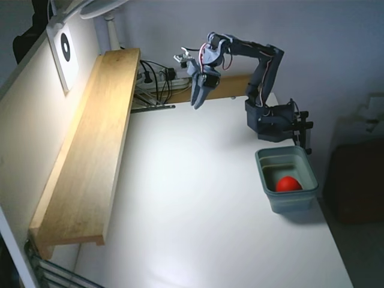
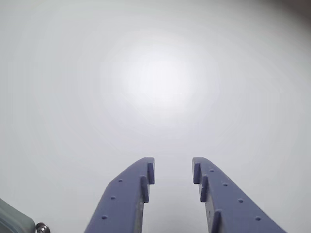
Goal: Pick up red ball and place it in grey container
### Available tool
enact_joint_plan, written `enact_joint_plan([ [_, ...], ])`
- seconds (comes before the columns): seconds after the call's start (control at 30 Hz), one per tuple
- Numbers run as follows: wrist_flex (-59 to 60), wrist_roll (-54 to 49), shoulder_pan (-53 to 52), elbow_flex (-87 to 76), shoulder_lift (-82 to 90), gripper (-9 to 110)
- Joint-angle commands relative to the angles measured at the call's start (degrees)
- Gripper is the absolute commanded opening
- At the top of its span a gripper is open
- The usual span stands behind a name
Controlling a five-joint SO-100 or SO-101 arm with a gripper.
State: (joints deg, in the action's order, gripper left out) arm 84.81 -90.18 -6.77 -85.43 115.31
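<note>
The red ball (image 1: 288, 183) lies inside the grey container (image 1: 264, 167), a rectangular tub at the right edge of the white table in the fixed view. My gripper (image 1: 195, 104) hangs well away from it, up over the far middle of the table, pointing down. In the wrist view my gripper (image 2: 173, 169) is open, its two blue fingers (image 2: 146, 171) apart with only bare white table between them. Neither ball nor tub shows between the fingers.
A long wooden shelf (image 1: 96, 150) runs along the left side of the table (image 1: 198, 210). Cables and a power strip (image 1: 157, 81) sit at the back near the gripper. The arm's base (image 1: 273, 120) is clamped just behind the tub. A lamp (image 1: 105, 12) stands at the upper left.
</note>
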Motion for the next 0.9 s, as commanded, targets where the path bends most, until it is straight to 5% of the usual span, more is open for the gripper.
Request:
enact_joint_plan([
  [0.0, 2.97, 0.18, -5.01, 3.56, 2.56, 5],
  [0.87, 15.19, 0.18, -23.23, 9.68, 3.92, -3],
])
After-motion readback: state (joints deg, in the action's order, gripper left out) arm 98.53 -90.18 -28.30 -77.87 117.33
